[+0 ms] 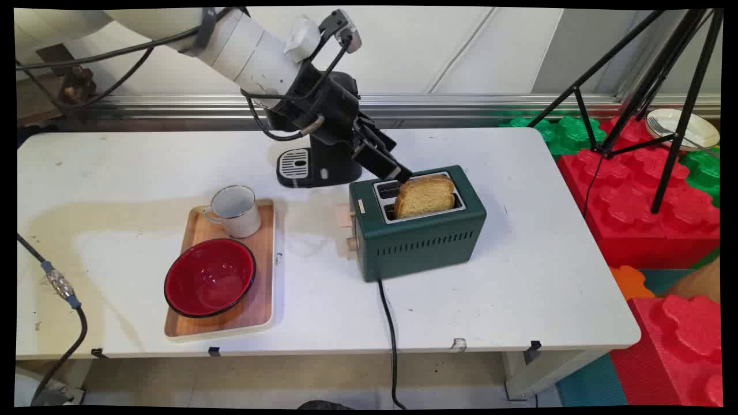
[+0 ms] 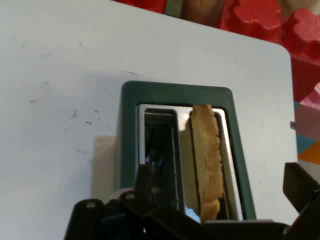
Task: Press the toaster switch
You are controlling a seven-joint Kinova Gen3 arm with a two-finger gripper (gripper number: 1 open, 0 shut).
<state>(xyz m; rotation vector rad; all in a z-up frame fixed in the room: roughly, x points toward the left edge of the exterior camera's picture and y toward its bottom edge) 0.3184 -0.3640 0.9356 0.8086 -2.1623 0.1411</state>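
Green metal toaster (image 1: 421, 236) stands near the middle of a white worktop (image 1: 519, 276), with its black cord (image 1: 389, 323) running off the near edge. It has two slots. One slice of browned bread (image 1: 425, 195) stands upright in the slot nearer the camera, its top half above the toaster. The other slot is empty.

One black claw (image 1: 400, 174) on a white arm reaches down from the upper left and hovers at the left end of the bread, just above the toaster's top. The claw is released. In the hand view its two fingers are spread wide, one over the empty slot and one beyond the toaster's near side, with the bread (image 2: 206, 150) between them. Neither finger appears to touch the bread, and the claw grips nothing.

Behind the toaster, partly hidden by the arm, is one black coffee machine (image 1: 314, 167). To the left, well apart from the toaster, lies one wooden tray (image 1: 262, 311). It carries one white mug (image 1: 235, 210) and one red bowl (image 1: 210, 276), both empty. Right of the worktop are red and green foam blocks (image 1: 634, 196), one black tripod (image 1: 663, 86) and one pale plate (image 1: 680, 127).
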